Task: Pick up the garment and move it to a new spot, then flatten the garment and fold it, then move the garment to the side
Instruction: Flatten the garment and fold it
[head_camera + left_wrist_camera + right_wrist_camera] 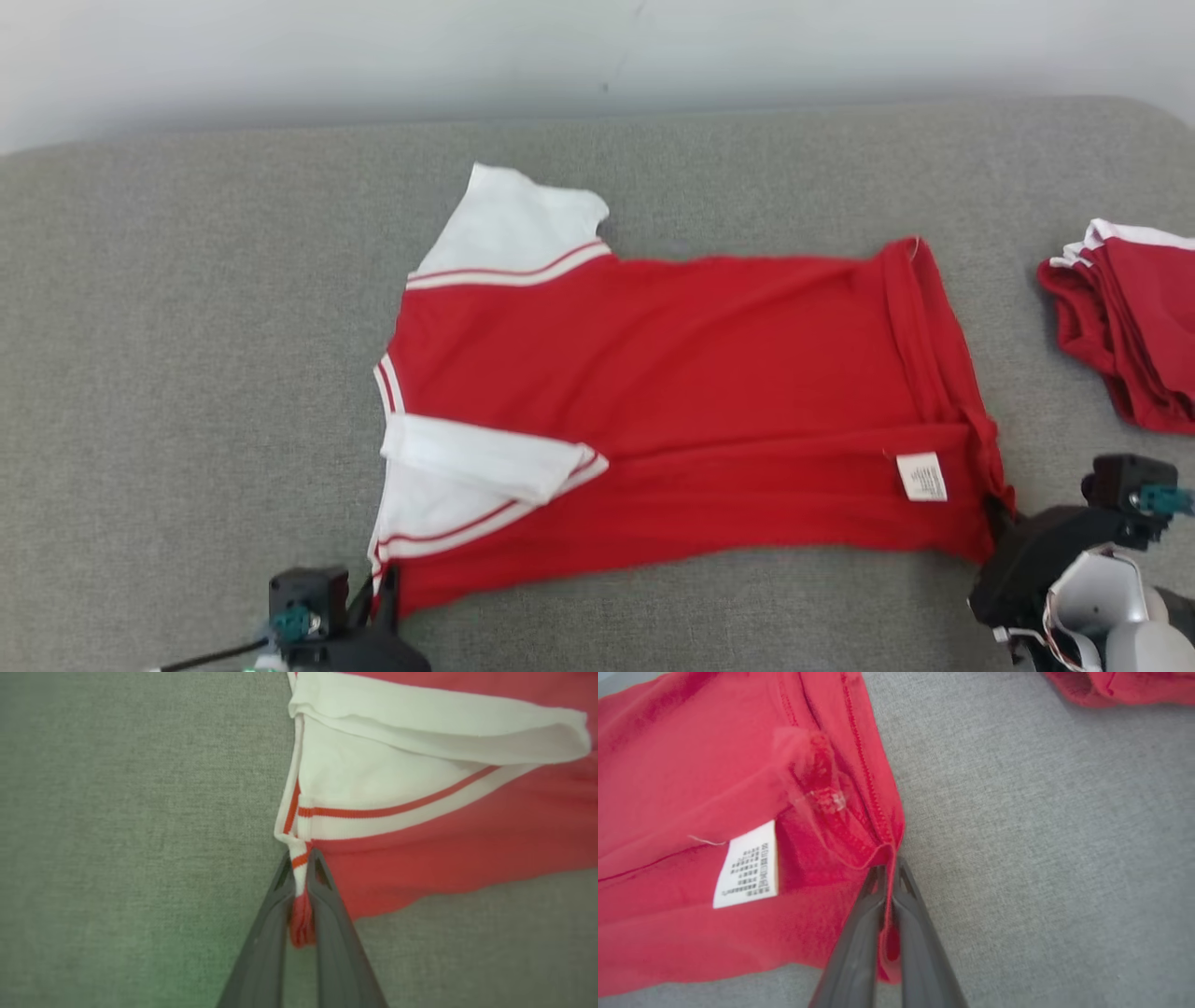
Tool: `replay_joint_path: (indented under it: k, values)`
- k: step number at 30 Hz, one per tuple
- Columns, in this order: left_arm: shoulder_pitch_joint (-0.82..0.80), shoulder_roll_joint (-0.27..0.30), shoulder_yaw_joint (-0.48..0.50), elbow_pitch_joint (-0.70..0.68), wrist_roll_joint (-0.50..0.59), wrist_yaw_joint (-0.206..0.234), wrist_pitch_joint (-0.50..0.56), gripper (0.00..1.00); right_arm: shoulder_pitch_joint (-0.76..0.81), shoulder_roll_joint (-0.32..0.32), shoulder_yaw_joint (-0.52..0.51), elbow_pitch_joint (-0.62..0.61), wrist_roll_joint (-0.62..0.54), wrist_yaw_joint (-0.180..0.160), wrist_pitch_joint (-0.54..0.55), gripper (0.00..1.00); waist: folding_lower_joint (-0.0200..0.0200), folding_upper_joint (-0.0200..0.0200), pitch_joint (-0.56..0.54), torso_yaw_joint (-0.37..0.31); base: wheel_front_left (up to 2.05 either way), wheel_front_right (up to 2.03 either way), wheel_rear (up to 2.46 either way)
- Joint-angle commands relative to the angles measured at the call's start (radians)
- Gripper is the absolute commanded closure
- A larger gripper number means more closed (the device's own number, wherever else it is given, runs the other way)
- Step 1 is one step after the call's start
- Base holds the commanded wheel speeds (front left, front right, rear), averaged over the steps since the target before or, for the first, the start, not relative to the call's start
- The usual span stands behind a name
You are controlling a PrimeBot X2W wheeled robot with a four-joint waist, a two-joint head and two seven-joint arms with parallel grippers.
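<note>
bright, even, diffuse light, prob. from overhead. shadows faint: thin dark line under the garment [672, 373] edge on the grey bench [187, 373], soft shade in its folds. head view a bit soft overall, wall [373, 56] at top washed out. left wrist view: red reads faded, pinkish; green tint on the bench at lower left; left fingers [261, 956] blurred, close to lens. right wrist view sharper mid-frame, care label [746, 865] print shows as rows; right fingers [852, 961] & far corners out of focus. slight wide-angle stretch at edges.
</note>
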Motion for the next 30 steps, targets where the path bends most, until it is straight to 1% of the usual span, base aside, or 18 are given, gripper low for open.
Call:
replay_joint_path:
  k: [1,4,9,12,13,14,15,16,17,18,24,28,30]
  values:
    - [0.054,0.022,-0.005,-0.010,-0.018,0.015,0.014,1.00,0.036,0.002,-0.015,-0.018,0.018,-0.001,0.010,1.00,0.0000,0.0000,-0.028,-0.002,0.00,0.00,0.00]
    - [0.079,0.035,-0.004,-0.043,-0.021,0.027,0.017,1.00,0.058,0.001,-0.028,-0.036,0.026,-0.001,0.015,1.00,0.0000,0.0000,-0.039,-0.001,0.00,0.00,0.00]
    - [0.128,0.065,0.003,-0.117,-0.025,0.061,0.025,1.00,0.107,0.001,-0.055,-0.067,0.053,-0.001,0.029,1.00,0.0000,0.0000,-0.052,-0.002,0.00,0.00,0.00]
    - [0.154,0.070,0.001,-0.139,-0.033,0.066,0.028,1.00,0.131,0.000,-0.053,-0.059,0.058,-0.001,0.040,1.00,0.0000,0.0000,-0.055,-0.001,0.00,0.00,0.00]
    - [0.160,0.071,0.002,-0.141,-0.036,0.066,0.027,0.87,0.138,0.000,-0.052,-0.054,0.057,-0.001,0.045,1.00,0.0000,0.0000,-0.055,-0.001,0.00,0.00,0.00]
    - [0.167,0.072,0.002,-0.140,-0.042,0.065,0.030,0.67,0.142,0.000,-0.050,-0.050,0.057,-0.001,0.043,1.00,0.0000,0.0000,-0.055,-0.002,0.00,0.00,0.00]
    - [0.171,0.073,0.001,-0.139,-0.043,0.064,0.030,0.68,0.145,0.000,-0.051,-0.044,0.050,-0.001,0.043,1.00,0.0000,0.0000,-0.055,-0.003,0.00,0.00,0.00]
    - [0.173,0.072,0.001,-0.139,-0.044,0.065,0.027,0.65,0.147,0.001,-0.050,-0.037,0.046,-0.001,0.044,0.91,0.0000,0.0000,-0.055,-0.004,0.00,0.00,0.00]
    - [0.176,0.071,0.002,-0.139,-0.046,0.066,0.024,0.34,0.147,0.001,-0.049,-0.032,0.045,-0.001,0.042,0.13,0.0000,0.0000,-0.054,-0.006,0.00,0.00,0.00]
    - [0.178,0.072,0.003,-0.139,-0.046,0.067,0.021,0.00,0.141,0.000,-0.057,-0.029,0.052,-0.001,0.031,0.00,0.0000,0.0000,-0.054,-0.007,0.00,0.00,0.00]
    - [0.184,0.084,0.012,-0.141,-0.033,0.094,0.012,0.00,0.107,0.003,-0.052,-0.040,0.041,-0.001,0.006,0.00,0.0000,0.0000,-0.056,-0.012,0.00,0.00,0.00]
    - [0.159,0.113,0.035,-0.176,-0.022,0.107,0.006,0.00,0.092,0.002,-0.054,-0.094,0.029,-0.001,0.013,0.00,0.0000,0.0000,-0.062,-0.015,0.00,0.00,0.00]
    - [0.115,0.144,0.046,-0.210,-0.010,0.110,0.027,0.00,0.071,0.002,-0.047,-0.154,0.014,-0.001,0.034,0.00,0.0000,0.0000,-0.059,-0.018,0.00,0.00,0.00]
